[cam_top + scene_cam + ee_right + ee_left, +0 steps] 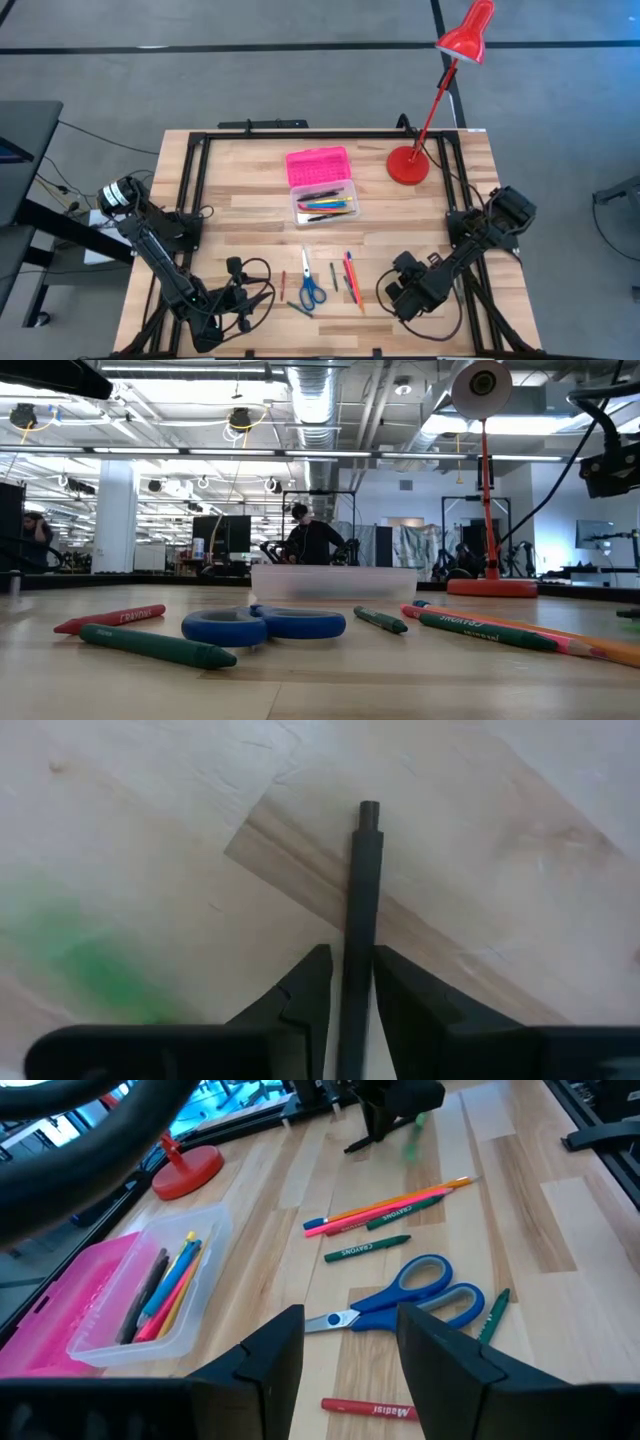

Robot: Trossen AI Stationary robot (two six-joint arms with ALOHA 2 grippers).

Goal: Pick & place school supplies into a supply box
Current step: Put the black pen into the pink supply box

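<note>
Right gripper (350, 995) sits low in the lower right of the high view, fingers part open around a thin black pen (360, 910). Left gripper (350, 1355), lower left, hovers spread and empty to the left of the blue-handled scissors (400, 1302). The supply box (321, 187) lies open at centre, pens inside.

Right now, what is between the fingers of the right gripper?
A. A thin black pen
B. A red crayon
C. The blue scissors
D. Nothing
A. In the right wrist view a thin black pen runs between the two fingers of the right gripper; the scissors lie on the table, apart from it.
</note>
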